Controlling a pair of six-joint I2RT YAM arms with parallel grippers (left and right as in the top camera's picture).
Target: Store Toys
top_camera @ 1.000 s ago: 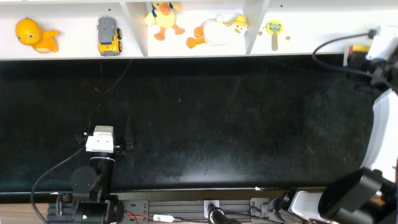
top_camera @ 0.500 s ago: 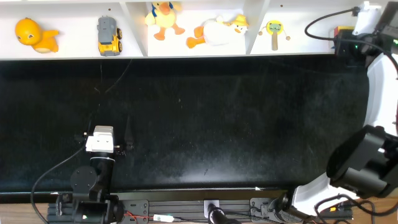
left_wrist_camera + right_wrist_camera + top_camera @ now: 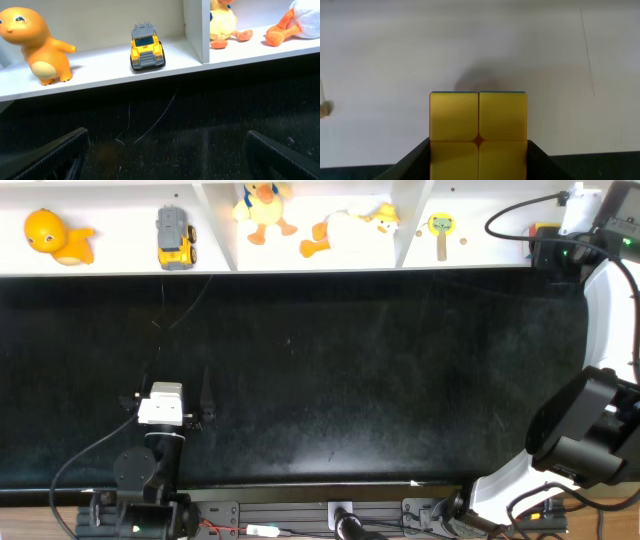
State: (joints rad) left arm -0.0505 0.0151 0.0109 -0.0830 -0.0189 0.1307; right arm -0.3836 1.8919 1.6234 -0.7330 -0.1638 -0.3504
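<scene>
yellow cube [image 3: 478, 117] clamped upright in right pincer [image 3: 478, 147]

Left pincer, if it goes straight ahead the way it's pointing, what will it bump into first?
Probably the yellow toy truck on the white shelf, which sits almost dead ahead of the open left pincer. It might catch the shelf's front edge first; height is hard to judge.

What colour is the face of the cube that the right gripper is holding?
Yellow, in four squares; the cube shows best in the right wrist view.
</scene>
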